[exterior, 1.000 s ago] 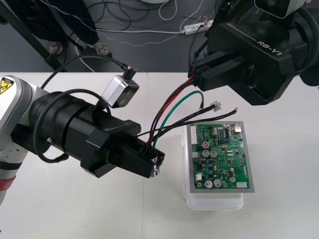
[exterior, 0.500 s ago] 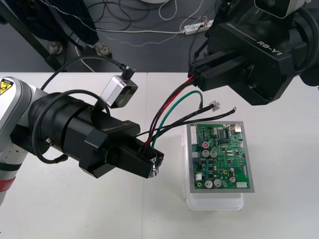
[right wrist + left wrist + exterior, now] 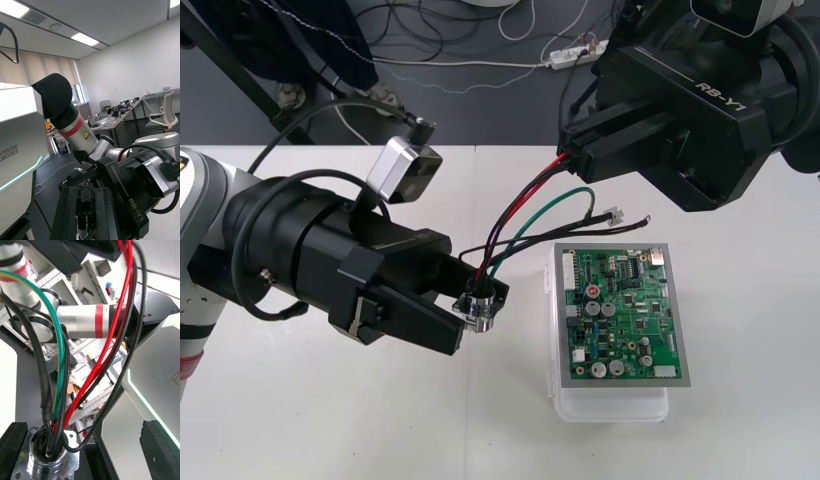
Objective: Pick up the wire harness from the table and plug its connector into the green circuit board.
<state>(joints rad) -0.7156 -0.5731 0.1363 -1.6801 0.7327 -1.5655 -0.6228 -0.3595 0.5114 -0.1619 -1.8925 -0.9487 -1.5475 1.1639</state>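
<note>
The green circuit board [image 3: 620, 315] lies on its white base [image 3: 610, 405] at the right of the table. The wire harness [image 3: 525, 215] hangs in the air: its red and black wires run from my right gripper [image 3: 572, 160], which is shut on their upper end above the board's far side, down to the round metal socket [image 3: 482, 302]. My left gripper [image 3: 463, 305] stands open left of the board, with the socket between its spread fingers. In the left wrist view the socket [image 3: 43, 455] sits beside one finger [image 3: 13, 444], the wires [image 3: 112, 333] rising from it.
Two loose wire ends, a small pale connector [image 3: 612, 212] and a ring terminal [image 3: 648, 220], hang just above the board's far edge. Bare table lies in front of and to the right of the board. Cables and a power strip [image 3: 575, 52] lie on the floor beyond.
My left gripper has opened and let go of the socket end, drawing back a little to the left. The socket now shows between its fingers. The right gripper has not moved.
</note>
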